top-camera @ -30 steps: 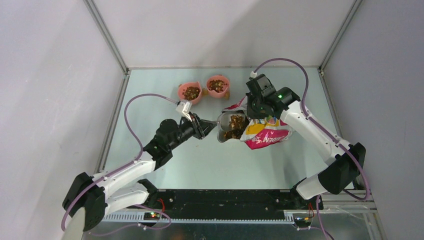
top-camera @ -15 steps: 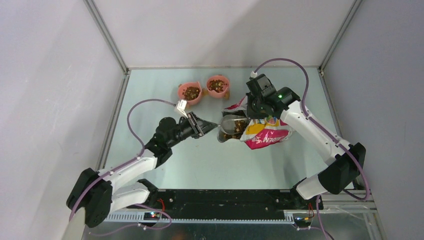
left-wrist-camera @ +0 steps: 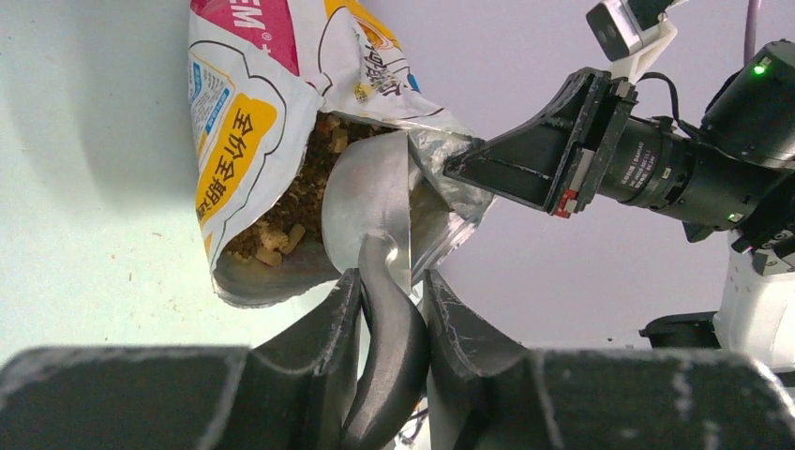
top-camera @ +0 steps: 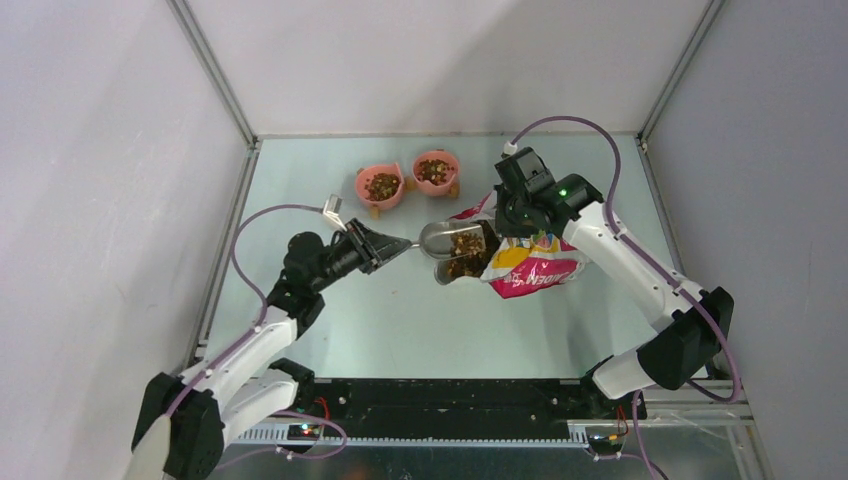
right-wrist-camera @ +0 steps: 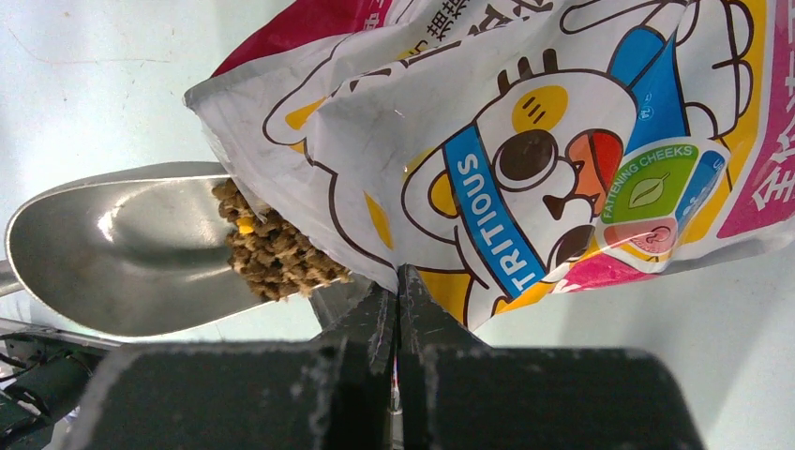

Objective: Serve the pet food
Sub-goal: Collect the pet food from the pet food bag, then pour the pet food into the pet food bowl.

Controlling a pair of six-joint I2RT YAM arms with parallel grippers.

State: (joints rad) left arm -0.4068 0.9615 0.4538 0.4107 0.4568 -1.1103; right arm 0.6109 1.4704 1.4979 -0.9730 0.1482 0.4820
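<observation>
Pet food lies as a small heap of brown pellets in the scoop, at the mouth of the bag. It sits straight out along the handle from the left gripper, whose fingers clamp that handle. The right gripper pinches the bag's edge, fingers pressed together. The nearer pink bowl stands well apart.

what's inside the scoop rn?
A small heap of pet food sits at the front of the scoop; the rest of it shows bare metal. Its tip is at the bag's open mouth, and the food there shows from above.
</observation>
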